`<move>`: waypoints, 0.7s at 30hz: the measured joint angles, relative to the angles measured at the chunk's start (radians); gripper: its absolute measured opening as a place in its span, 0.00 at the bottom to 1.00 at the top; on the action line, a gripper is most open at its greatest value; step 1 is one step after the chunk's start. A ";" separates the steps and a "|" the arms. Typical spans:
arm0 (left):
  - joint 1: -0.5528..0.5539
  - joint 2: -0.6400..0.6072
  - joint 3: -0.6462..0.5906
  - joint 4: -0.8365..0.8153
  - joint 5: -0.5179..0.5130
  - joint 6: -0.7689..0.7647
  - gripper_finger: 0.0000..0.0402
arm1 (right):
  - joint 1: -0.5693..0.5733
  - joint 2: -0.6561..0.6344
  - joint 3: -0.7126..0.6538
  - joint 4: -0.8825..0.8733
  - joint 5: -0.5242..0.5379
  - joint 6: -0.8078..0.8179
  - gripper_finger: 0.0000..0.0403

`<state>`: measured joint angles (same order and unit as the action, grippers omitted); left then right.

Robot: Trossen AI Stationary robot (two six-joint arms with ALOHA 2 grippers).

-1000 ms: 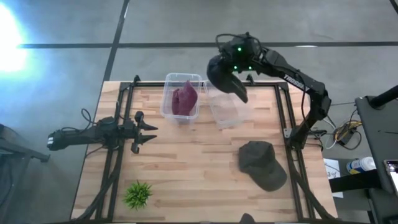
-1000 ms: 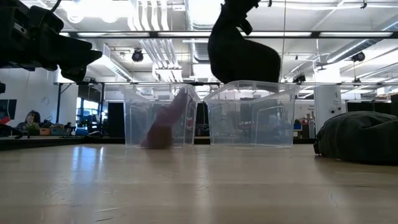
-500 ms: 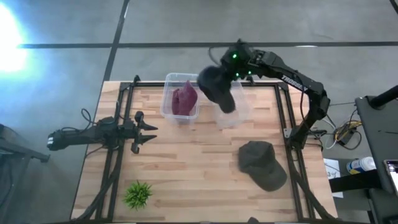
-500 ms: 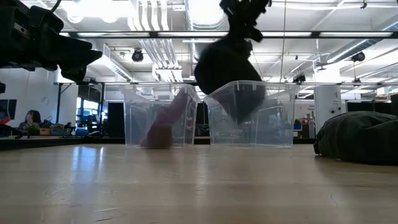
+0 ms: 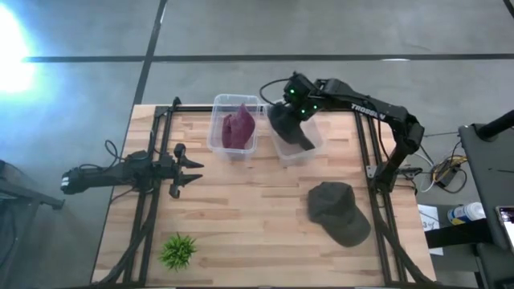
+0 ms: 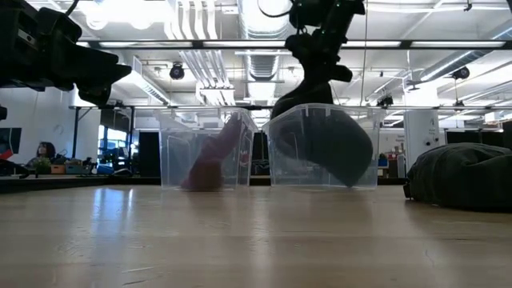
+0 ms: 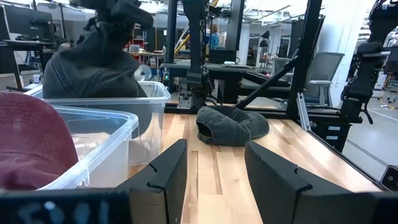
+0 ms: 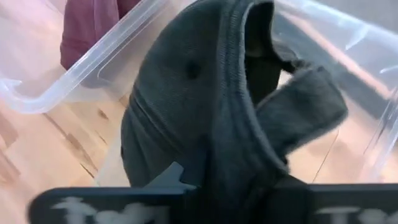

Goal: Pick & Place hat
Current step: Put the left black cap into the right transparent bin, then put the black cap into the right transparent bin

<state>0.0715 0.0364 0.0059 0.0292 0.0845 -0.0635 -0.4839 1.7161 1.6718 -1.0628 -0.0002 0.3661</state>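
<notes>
A dark grey hat [image 5: 289, 130] hangs from my right gripper [image 5: 295, 101] inside the right clear bin [image 5: 312, 144]; the low view shows the grey hat [image 6: 330, 148] behind the bin's wall. The left clear bin [image 5: 218, 143] holds a maroon hat [image 5: 238, 128]. Another dark cap [image 5: 338, 212] lies flat on the table near its right edge. My left gripper [image 5: 186, 170] waits open, low over the table's left side, touching nothing. My right gripper [image 8: 230, 183] is shut on the grey hat's upper edge [image 8: 217, 155], pinched between the two fingers, which come from above and point down. The hat hangs below them inside the right bin, and its lower end [image 6: 350, 178] reaches down close to the bin's floor.
A small green plant [image 5: 178, 250] stands near the table's near left corner. The two bins sit side by side at the far edge. Bare wood lies between the bins, the plant and the cap [image 7: 233, 124].
My right gripper has come down over the right bin, still shut on the grey hat. The hat, which hung above the bin's rim a second ago, has swung and dropped inside the bin.
</notes>
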 joint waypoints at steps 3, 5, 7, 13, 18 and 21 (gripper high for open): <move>0.000 0.000 0.000 0.000 0.000 0.000 0.39 | 0.007 -0.002 -0.003 0.000 -0.039 0.024 0.20; 0.000 0.000 0.000 0.000 0.000 0.000 0.39 | 0.016 -0.006 0.000 -0.010 -0.053 0.024 0.29; 0.000 0.000 0.000 0.000 0.000 0.000 0.39 | 0.029 -0.013 0.013 -0.029 -0.053 0.018 0.38; 0.000 0.000 0.000 0.000 0.000 0.000 0.39 | 0.118 -0.110 0.036 -0.051 -0.050 -0.052 0.58; 0.000 0.000 0.000 0.000 0.000 0.000 0.39 | 0.250 -0.201 0.021 -0.174 -0.043 0.016 0.65; 0.000 0.000 0.000 0.000 0.000 0.000 0.39 | 0.366 -0.226 -0.016 -0.308 -0.008 0.103 0.65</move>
<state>0.0715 0.0364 0.0059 0.0292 0.0845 -0.0635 -0.1176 1.4903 1.6557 -1.3705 -0.0084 0.4690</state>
